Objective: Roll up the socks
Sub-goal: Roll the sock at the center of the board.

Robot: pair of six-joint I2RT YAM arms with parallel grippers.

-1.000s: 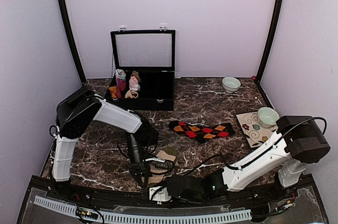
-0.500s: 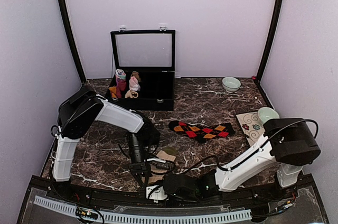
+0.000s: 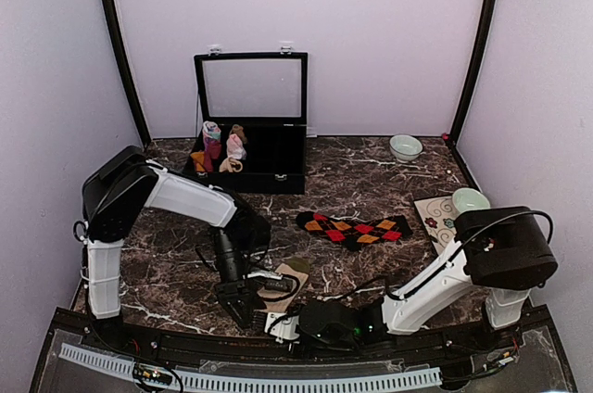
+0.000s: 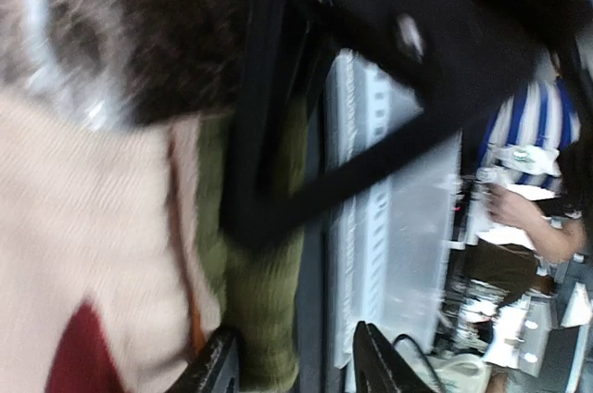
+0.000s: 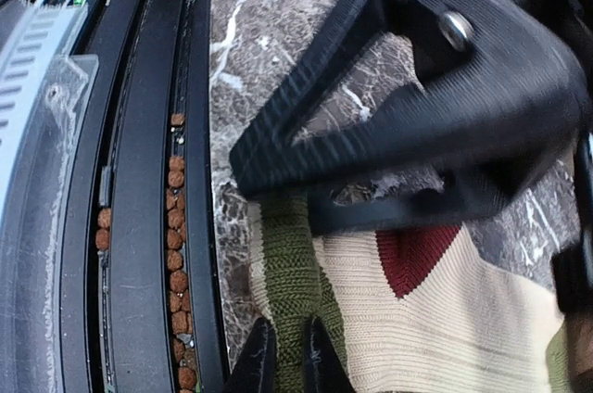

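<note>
Overhead: cream sock [image 3: 283, 279] lies at the table's [image 3: 371, 184] near edge; left gripper [image 3: 239, 305] has shifted aside.
Left wrist: fingers now spread, cuff let go.
Right wrist: right gripper [image 5: 285, 361] has just pinched the green cuff. Likely a handover; the rolling isn't done.

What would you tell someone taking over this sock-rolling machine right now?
Left gripper: open, at the green cuff of the cream knit sock with maroon heel.
Right gripper: shut on that cuff.
That sock lies bunched at the near edge of the dark marble table; the black sock with red-orange argyle diamonds lies flat mid-table.
Done: cream sock partly gathered, it seems.
Left: finish its roll, then roll the argyle one.
</note>
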